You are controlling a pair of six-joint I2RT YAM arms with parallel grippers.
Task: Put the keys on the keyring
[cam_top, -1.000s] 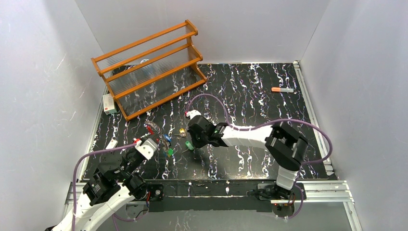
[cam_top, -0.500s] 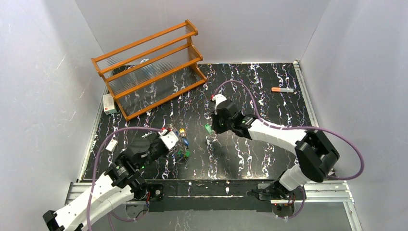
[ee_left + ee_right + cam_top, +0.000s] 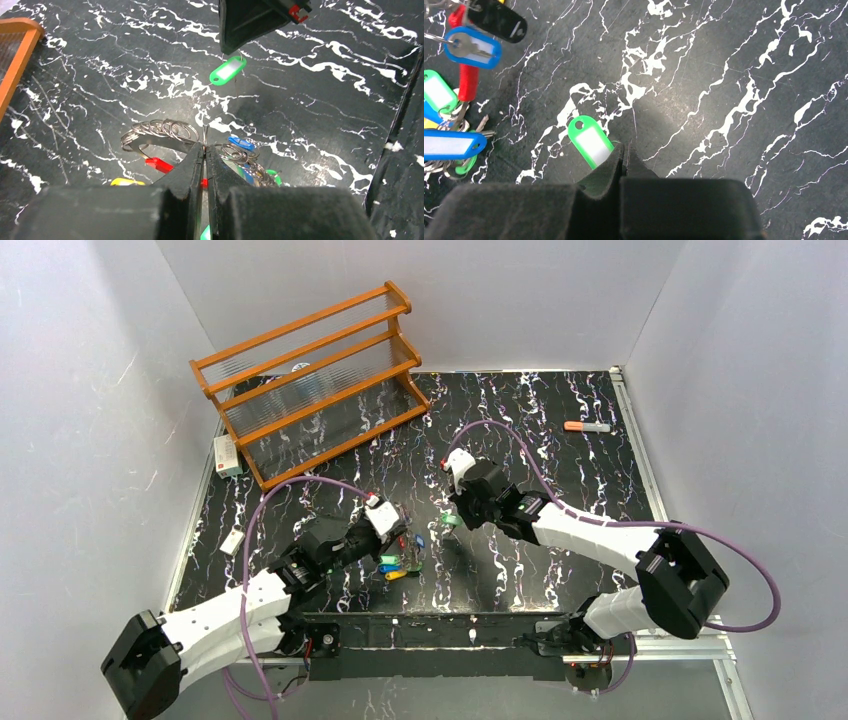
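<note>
My left gripper (image 3: 400, 537) is shut on the thin wire of the keyring (image 3: 160, 131), which carries several small split rings and a red section (image 3: 159, 164). Blue (image 3: 242, 143), yellow (image 3: 122, 181) and green (image 3: 272, 175) tags hang from it; in the top view they lie in a cluster (image 3: 392, 567). My right gripper (image 3: 453, 517) is shut on a key with a green tag (image 3: 590, 142) and holds it just right of the keyring. The green tag also shows in the left wrist view (image 3: 227, 70), hanging under the right gripper (image 3: 235, 47). The keyring's tags show at the left of the right wrist view (image 3: 471, 47).
A wooden rack (image 3: 310, 380) stands at the back left. A small white box (image 3: 227, 455) lies beside it and a white scrap (image 3: 232, 539) sits near the left edge. An orange-capped marker (image 3: 587, 426) lies at the back right.
My left gripper has carried the keyring to the right, toward the table's middle. My right gripper, holding the green tag, swung right and back, and rose slightly.
</note>
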